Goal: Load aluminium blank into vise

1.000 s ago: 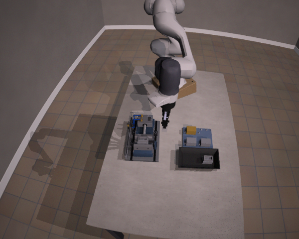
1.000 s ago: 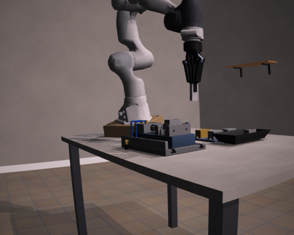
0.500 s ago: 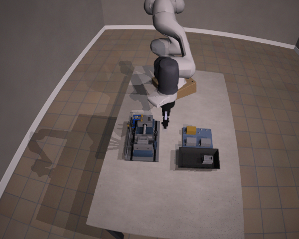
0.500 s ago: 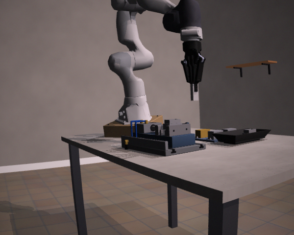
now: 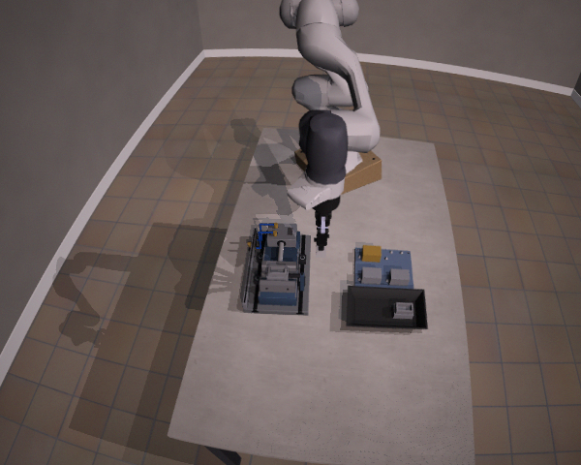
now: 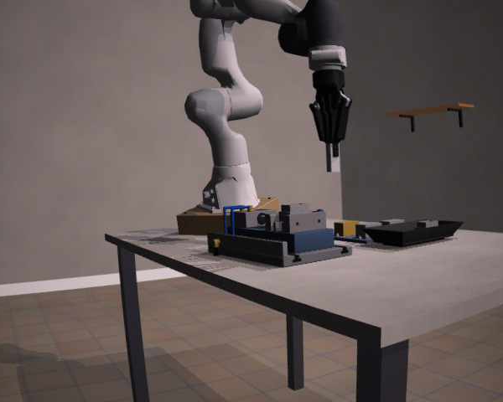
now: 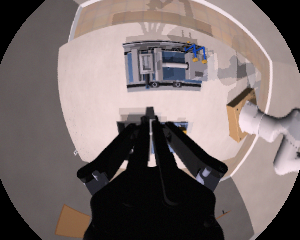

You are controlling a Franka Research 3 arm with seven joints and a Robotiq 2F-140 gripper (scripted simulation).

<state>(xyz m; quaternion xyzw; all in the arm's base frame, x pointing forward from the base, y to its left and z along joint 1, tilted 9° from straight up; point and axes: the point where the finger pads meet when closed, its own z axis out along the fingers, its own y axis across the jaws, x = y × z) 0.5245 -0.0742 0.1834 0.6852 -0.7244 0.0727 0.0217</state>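
Observation:
My gripper (image 5: 321, 245) is shut and empty. It hangs high above the table between the vise (image 5: 277, 272) and the infeed plate (image 5: 383, 267), and it also shows in the side view (image 6: 332, 162) and the wrist view (image 7: 149, 115). A grey block (image 5: 276, 273) sits in the vise's opening; I cannot tell whether it is a blank or a part. On the blue infeed plate lie a brass blank (image 5: 371, 252) and two aluminium blanks (image 5: 371, 275) (image 5: 400, 275). The black outfeed tray (image 5: 384, 307) holds one finished part (image 5: 402, 310), pocket up.
The robot's wooden base (image 5: 363, 172) stands at the back of the table. Blue hoses (image 5: 265, 229) rise at the vise's far end. The vise also shows in the wrist view (image 7: 165, 67). A wall shelf (image 6: 429, 110) hangs far behind.

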